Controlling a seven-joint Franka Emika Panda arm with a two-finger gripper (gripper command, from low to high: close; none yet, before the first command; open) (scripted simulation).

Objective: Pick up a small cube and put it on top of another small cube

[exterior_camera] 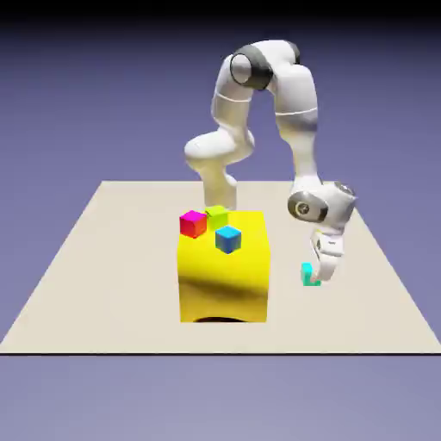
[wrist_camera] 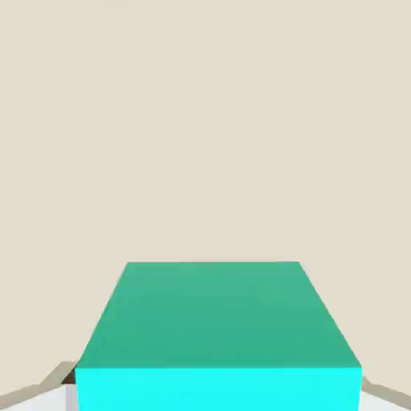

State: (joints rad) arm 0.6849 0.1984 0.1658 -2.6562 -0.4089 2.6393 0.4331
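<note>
The small teal cube [exterior_camera: 307, 275] is low over the beige table [exterior_camera: 103, 284], to the exterior view's right of the big yellow block [exterior_camera: 224, 276]. My gripper [exterior_camera: 317, 277] points down and is shut on this cube, partly hiding it. Whether the cube touches the table, I cannot tell. In the hand view the teal cube [wrist_camera: 217, 329] fills the lower half between my fingers. Only slivers of the grey fingertips [wrist_camera: 36, 395] show at the bottom corners. A blue cube [exterior_camera: 228, 239], a magenta cube [exterior_camera: 193, 223] and a yellow-green cube [exterior_camera: 217, 214] sit on top of the yellow block.
The yellow block stands mid-table, to the exterior view's left of my gripper, and is taller than the gripper's present height. A dark arched opening [exterior_camera: 220, 319] shows at its base. The table's front edge [exterior_camera: 215, 351] lies nearer the camera.
</note>
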